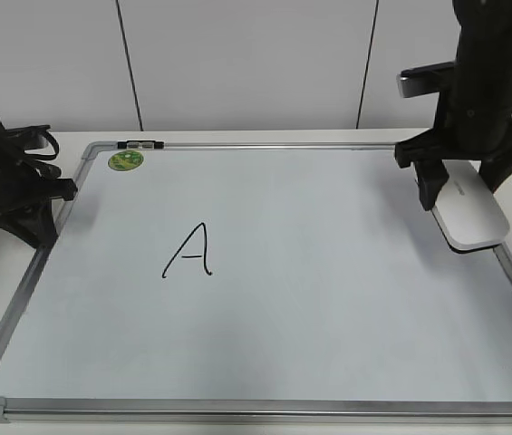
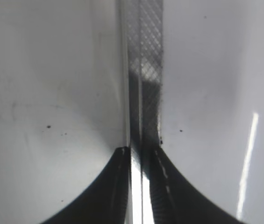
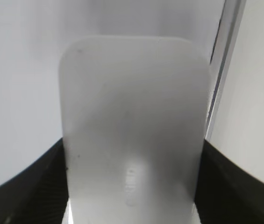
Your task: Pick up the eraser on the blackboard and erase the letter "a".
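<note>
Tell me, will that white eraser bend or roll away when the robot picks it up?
Probably not. The eraser looks like a hard, flat block with rounded corners, so it should stay stiff and not roll. Its smooth shell might be a bit slippery between the right end effector fingers straddling it.

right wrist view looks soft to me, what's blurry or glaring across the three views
Right wrist view: the eraser fills the frame, too close, its grey lettering smeared. Left wrist view: a bright glare streak on the blackboard, and the left hand is dark and soft-edged over the frame. Exterior view: sharp and evenly lit, the capital A crisp.
</note>
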